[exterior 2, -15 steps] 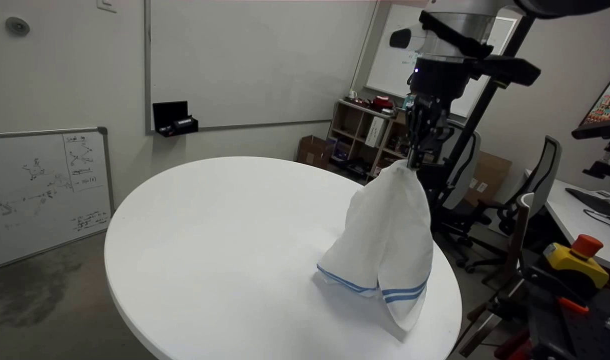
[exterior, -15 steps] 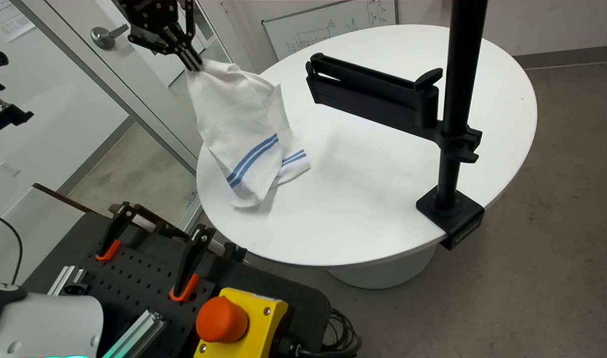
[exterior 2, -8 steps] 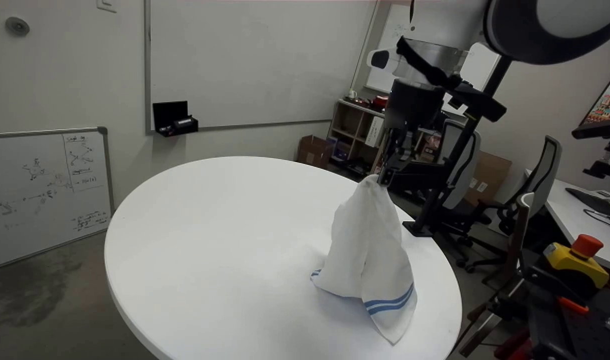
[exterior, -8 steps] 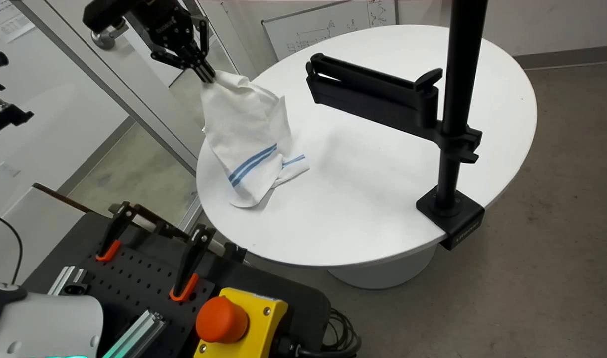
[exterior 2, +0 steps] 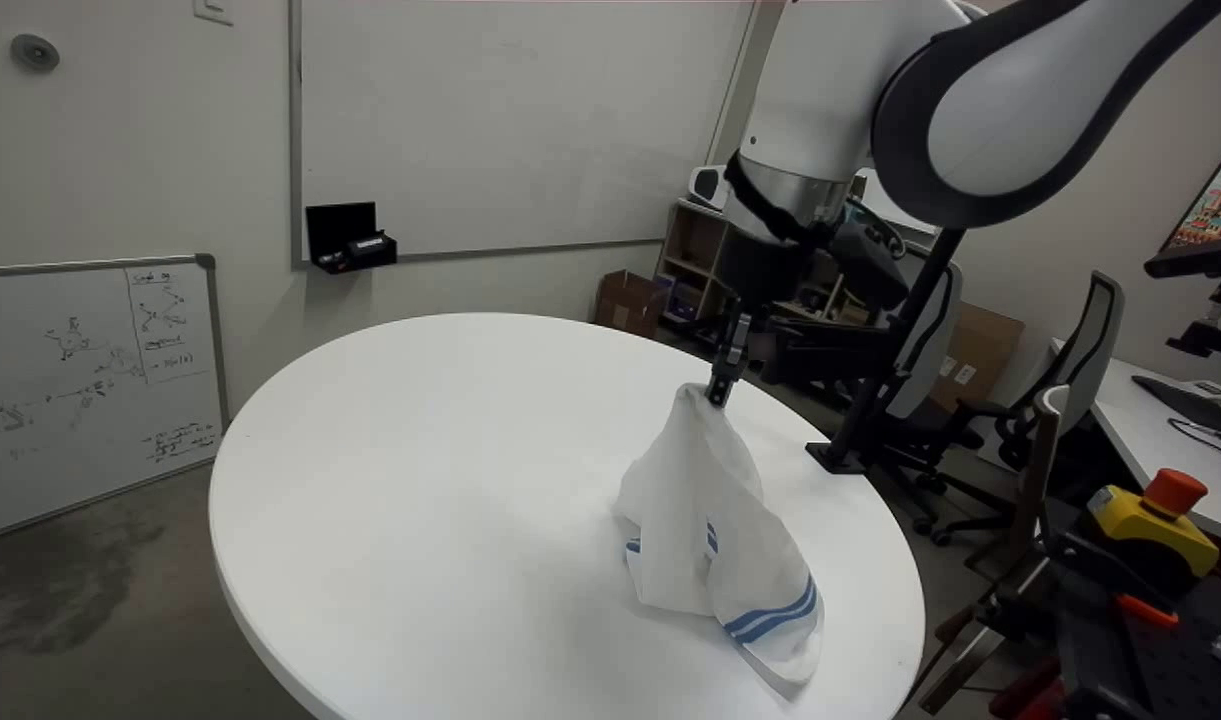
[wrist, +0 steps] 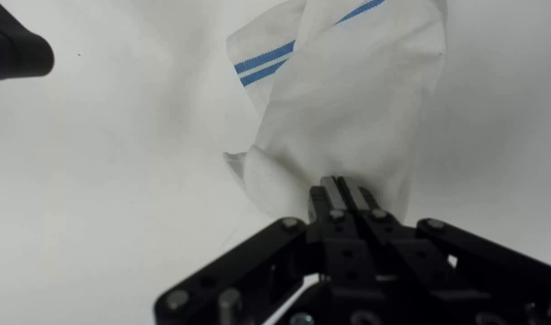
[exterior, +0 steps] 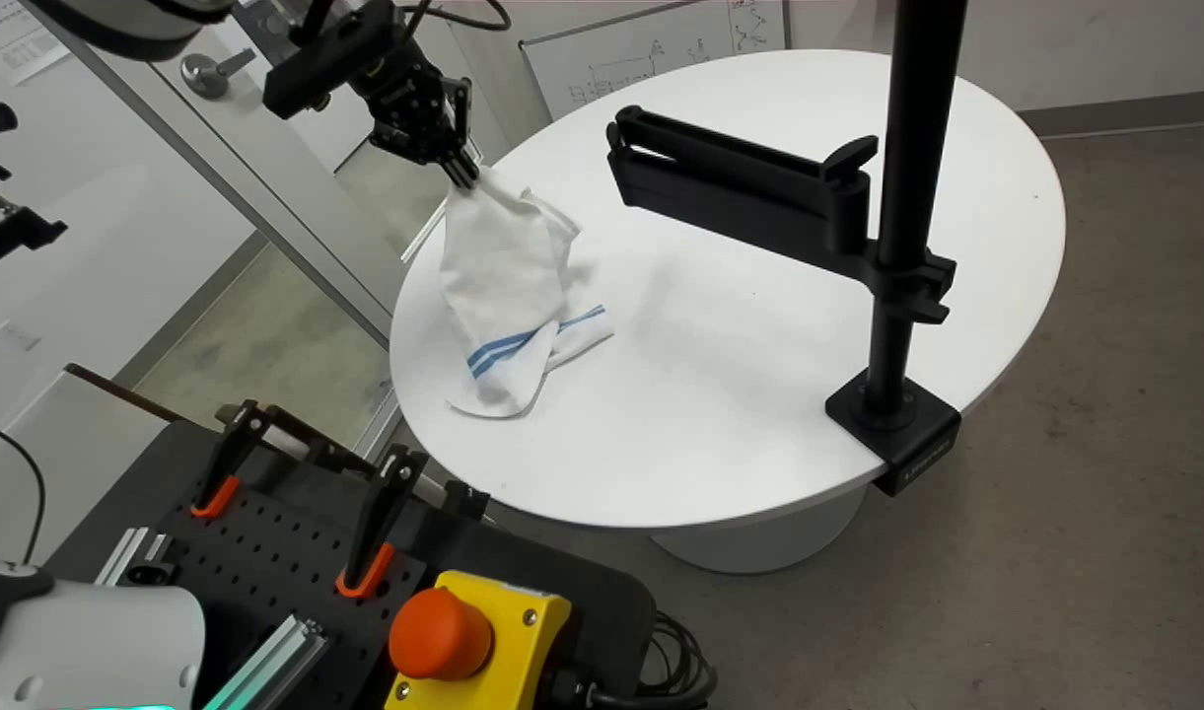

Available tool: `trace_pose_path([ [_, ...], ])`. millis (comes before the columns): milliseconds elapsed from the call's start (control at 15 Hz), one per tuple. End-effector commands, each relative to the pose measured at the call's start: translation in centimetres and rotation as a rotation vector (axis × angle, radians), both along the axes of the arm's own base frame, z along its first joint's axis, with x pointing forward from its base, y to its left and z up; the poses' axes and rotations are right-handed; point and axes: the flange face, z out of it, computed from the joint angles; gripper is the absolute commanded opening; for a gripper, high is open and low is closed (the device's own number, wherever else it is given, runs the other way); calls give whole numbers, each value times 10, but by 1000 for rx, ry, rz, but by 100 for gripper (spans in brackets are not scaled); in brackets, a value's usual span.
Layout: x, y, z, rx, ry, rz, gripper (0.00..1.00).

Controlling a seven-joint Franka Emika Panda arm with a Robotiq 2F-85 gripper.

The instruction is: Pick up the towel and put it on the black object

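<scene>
Half done, I judge: my hand (wrist: 338, 180) grips the towel (exterior: 508, 256), which hangs below it, seemingly touching the table (exterior: 720, 404); placing it on the black bracket (exterior: 740, 192), apart from the hand, remains.

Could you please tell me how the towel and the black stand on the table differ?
Colour: the towel is white with blue stripes; the stand is black.
Form: the towel drapes in creases; the stand is a straight pole with a side arm.
Hold: the towel is pinched in the gripper; the stand is mounted on the table.
Both touch the table.
</scene>
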Motion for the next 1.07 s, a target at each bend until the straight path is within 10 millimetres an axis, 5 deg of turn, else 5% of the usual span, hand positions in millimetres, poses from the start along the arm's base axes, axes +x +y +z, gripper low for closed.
trace_pose_path([
  [0,1,-9,-25,-42,-1,-32,1],
  [400,-5,-17,-46,-73,33,-50,1],
  [467,-6,-17,-48,-73,38,-54,28],
  [800,-10,-16,-54,-79,80,-61,57],
  [1000,-18,-26,-34,-73,81,-87,80],
])
